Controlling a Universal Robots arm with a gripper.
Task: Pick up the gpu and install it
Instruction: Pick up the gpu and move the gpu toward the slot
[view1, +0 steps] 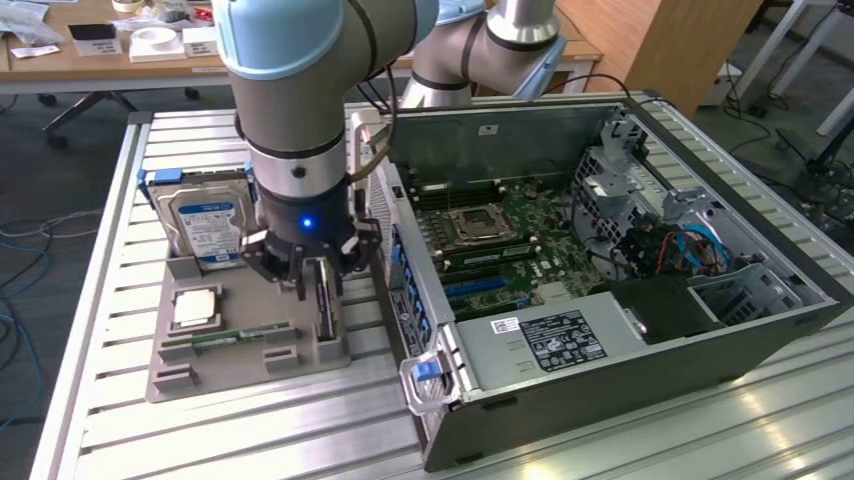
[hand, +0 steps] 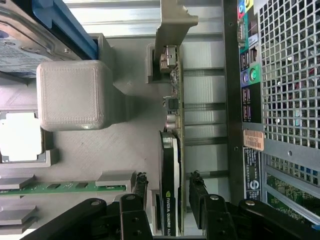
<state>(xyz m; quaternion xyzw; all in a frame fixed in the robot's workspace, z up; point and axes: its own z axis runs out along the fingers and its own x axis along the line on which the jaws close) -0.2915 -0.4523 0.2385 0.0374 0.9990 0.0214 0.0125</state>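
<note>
The gpu (hand: 172, 165) stands on edge in a slot of the grey holder tray (hand: 125, 145). It is a thin dark card with a silver end bracket (hand: 172, 30). My gripper (hand: 168, 197) is open and straddles the card's near end, one black finger (hand: 140, 192) on each side with a small gap to the card. In the exterior view the gripper (view1: 318, 285) hangs straight down over the gpu (view1: 324, 318), at the tray's edge nearest the open computer case (view1: 601, 260).
The tray (view1: 200, 375) also holds a hard drive (view1: 207, 215) with a blue-white label, a square processor (view1: 196, 308) and a green memory stick (view1: 240, 335). The case's rear panel (hand: 260, 100) stands close beside the gpu. All of this rests on a ribbed metal table (view1: 94, 400).
</note>
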